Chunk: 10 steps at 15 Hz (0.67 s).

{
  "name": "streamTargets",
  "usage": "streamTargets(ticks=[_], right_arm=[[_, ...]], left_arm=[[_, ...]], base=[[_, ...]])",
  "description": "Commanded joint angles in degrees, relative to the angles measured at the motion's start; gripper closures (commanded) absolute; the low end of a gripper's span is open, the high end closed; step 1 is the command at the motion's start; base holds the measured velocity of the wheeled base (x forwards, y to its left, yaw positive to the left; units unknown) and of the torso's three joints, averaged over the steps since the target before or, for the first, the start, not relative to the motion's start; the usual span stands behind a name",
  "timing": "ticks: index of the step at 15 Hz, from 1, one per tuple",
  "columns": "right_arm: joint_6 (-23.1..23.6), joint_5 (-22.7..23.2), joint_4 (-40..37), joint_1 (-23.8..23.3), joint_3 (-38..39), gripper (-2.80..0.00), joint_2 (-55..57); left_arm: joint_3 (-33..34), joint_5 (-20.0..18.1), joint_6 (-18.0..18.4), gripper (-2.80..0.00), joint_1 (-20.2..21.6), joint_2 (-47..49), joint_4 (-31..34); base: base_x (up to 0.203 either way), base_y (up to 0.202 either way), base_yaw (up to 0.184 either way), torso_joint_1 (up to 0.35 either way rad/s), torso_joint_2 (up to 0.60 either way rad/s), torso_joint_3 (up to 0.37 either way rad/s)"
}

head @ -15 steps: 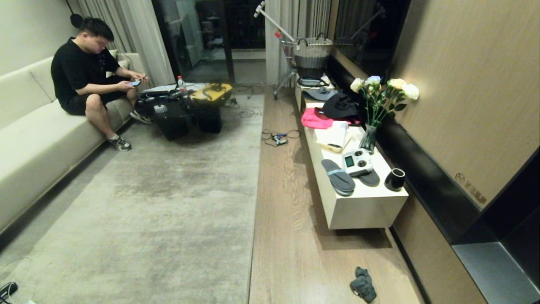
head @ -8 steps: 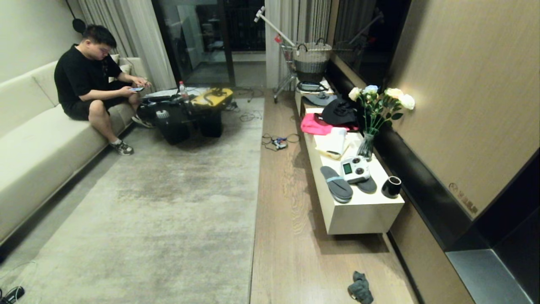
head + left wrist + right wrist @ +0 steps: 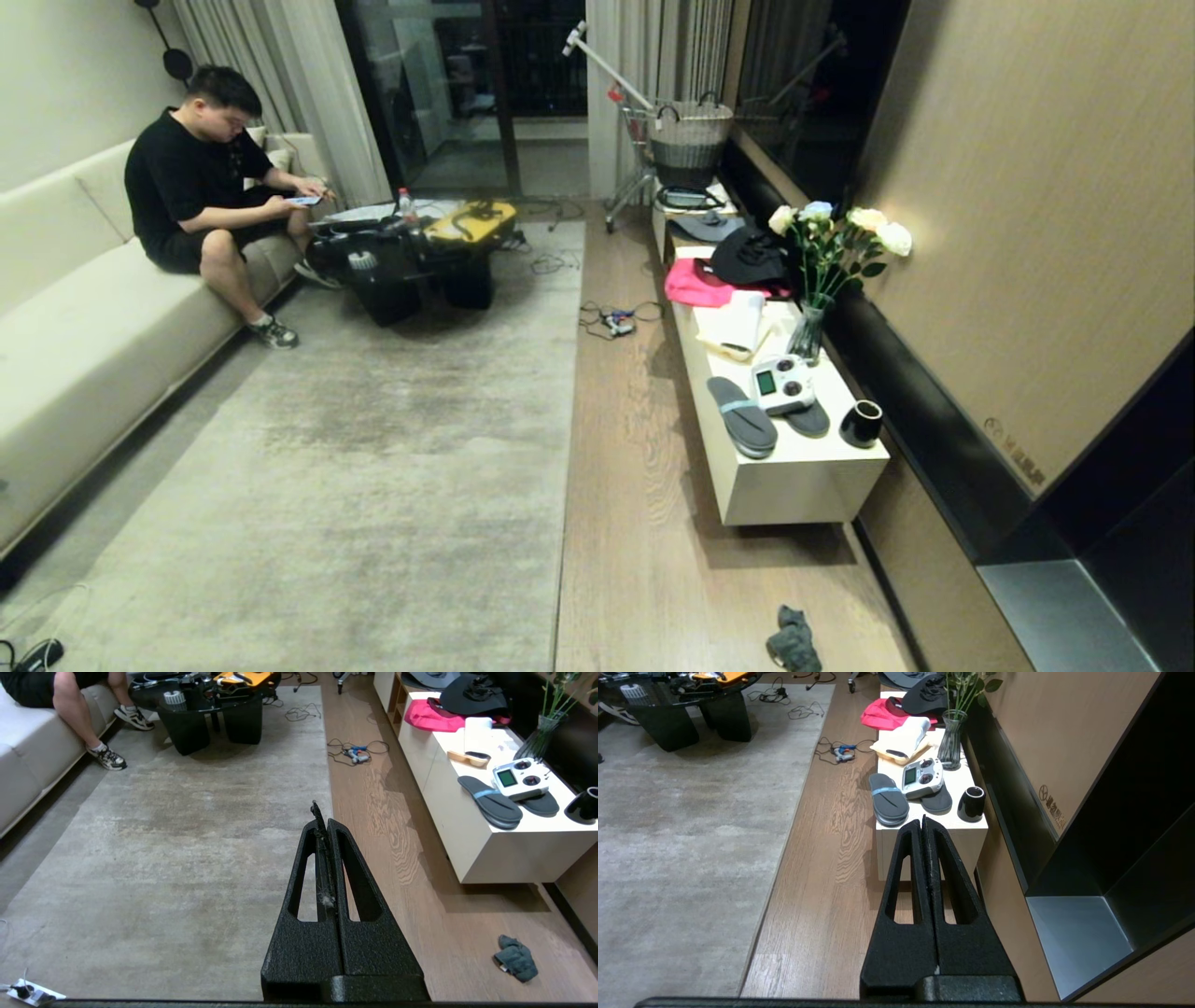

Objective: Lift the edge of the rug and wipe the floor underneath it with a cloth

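The large pale grey rug lies flat, and its straight rug edge (image 3: 568,467) runs away from me beside the wood-plank floor (image 3: 635,485). The small dark cloth (image 3: 794,642) lies crumpled on the floor near the white cabinet's front end, right of the rug. Neither gripper shows in the head view. In the left wrist view my left gripper (image 3: 322,812) is shut and empty, held high over the rug edge (image 3: 327,756), with the cloth (image 3: 515,957) off to one side. My right gripper (image 3: 922,823) is shut and empty too, high above the floor strip, with the rug edge (image 3: 784,835) well to one side.
A low white cabinet (image 3: 794,485) along the right wall carries slippers, a controller, a black cup, a vase and pink fabric. A cable tangle (image 3: 616,317) lies on the floor farther on. A black coffee table (image 3: 420,271) stands on the rug. A person (image 3: 196,187) sits on the sofa.
The whole head picture has slid down a little as the camera moved. The rug, the cloth and the furniture keep their places in the room.
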<state>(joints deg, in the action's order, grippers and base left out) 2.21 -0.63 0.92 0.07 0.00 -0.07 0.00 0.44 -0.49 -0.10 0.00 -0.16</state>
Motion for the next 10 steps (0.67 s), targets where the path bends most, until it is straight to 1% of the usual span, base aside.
streamTargets(ticks=[1,4,10], right_arm=[[0.08,-0.08,0.05,0.01,0.00,0.00,0.07],[-2.35,-0.16,-0.04,0.01,0.00,0.00,0.07],[-2.65,-0.17,-0.04,0.01,0.00,0.00,0.07]], left_arm=[[0.00,0.00,0.00,0.00,0.01,0.01,-0.02],[0.00,0.00,-0.03,0.00,0.01,0.00,-0.02],[0.00,0.00,-0.03,0.00,0.01,0.09,-0.02]], base=[[0.000,0.000,0.000,0.152,-0.34,-0.197],[0.000,0.000,0.000,0.125,-0.30,-0.159],[0.000,0.000,0.000,0.000,0.00,0.000]])
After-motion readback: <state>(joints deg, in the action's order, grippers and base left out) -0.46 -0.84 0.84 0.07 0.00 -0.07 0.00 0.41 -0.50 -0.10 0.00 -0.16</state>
